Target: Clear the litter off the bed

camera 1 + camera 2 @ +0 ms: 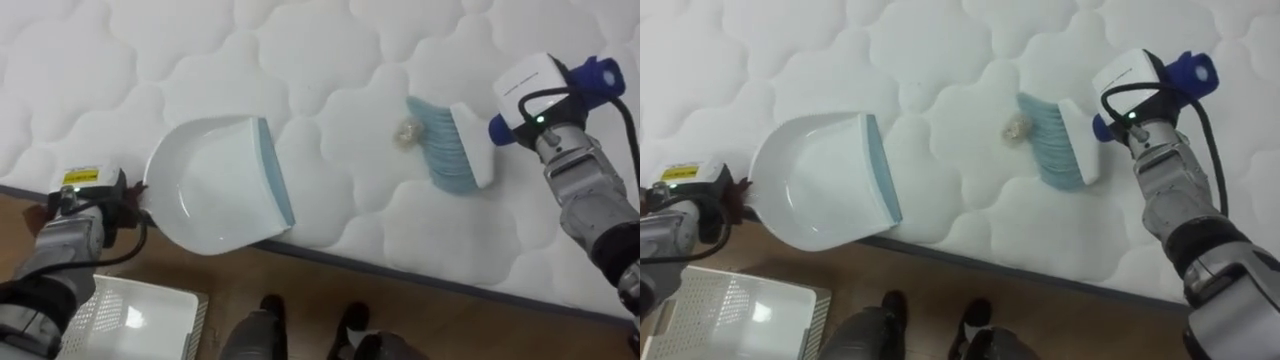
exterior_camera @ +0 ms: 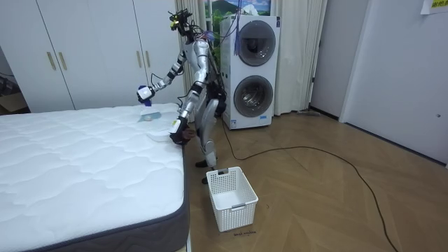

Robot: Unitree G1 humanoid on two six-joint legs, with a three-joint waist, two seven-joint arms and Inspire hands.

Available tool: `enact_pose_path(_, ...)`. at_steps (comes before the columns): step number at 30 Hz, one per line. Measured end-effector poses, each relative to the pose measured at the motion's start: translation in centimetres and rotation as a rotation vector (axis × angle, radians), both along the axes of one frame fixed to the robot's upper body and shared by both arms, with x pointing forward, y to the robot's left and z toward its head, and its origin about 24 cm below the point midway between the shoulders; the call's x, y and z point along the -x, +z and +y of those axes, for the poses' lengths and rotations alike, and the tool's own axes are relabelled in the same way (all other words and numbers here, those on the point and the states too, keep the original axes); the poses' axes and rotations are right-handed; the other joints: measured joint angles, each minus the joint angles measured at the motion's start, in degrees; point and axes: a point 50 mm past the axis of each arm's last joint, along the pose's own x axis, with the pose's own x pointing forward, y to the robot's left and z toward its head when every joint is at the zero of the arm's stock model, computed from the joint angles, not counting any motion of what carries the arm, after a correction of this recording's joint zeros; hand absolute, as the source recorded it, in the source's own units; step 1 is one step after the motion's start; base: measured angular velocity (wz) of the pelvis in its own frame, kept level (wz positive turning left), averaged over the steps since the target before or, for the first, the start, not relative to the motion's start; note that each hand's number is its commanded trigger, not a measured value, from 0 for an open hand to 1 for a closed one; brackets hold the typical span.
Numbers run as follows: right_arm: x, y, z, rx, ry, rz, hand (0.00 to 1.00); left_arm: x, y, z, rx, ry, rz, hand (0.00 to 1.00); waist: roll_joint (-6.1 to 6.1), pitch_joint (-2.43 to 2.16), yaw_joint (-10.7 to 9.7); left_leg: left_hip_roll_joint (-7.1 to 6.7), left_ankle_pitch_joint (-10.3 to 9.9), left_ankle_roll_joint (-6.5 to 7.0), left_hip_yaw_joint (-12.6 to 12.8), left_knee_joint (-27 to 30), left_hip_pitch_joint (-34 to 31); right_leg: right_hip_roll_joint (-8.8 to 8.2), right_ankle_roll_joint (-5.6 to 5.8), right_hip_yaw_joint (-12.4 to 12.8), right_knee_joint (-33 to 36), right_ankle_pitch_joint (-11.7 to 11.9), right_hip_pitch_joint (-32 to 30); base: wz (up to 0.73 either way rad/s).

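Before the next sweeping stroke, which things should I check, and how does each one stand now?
1. The scrap lies between the brush and the dustpan, right beside the bristles: ok.
2. The dustpan's blue lip faces the scrap: ok.
3. The mattress between scrap and lip is bare: ok.
4. The lip lies flat on the mattress: cannot tell.
5. The left hand holds the dustpan firmly and the right hand holds the brush firmly: cannot tell.
6. The basket stands on the floor beside the bed, under the left arm, ready for emptying: ok.
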Motion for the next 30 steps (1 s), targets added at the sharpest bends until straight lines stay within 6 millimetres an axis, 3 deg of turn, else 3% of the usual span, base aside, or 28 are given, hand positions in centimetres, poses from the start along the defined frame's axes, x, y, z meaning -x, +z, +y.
enact_pose_path(13,0.1,0.0,0.0,-0.008,0.02,-0.027,1.0,0.0,0.1,0.0,-0.017,0.004,-0.002,1.0,0.13,0.08,-0.4,-0.05,0.0,-0.03,-0.1,1.0,-0.9,-0.53,-0.35,-0.1,1.6,-0.8,-1.1,0.01)
enact_pose_path(30,-0.4,-0.1,2.4,-0.023,0.072,-0.07,1.0,0.3,-0.1,0.4,-0.043,0.051,0.03,1.0,0.57,0.23,-1.8,-0.43,0.3,-0.43,0.6,-0.6,-0.3,-0.86,-0.8,0.8,2.8,-1.3,-2.0,-0.01)
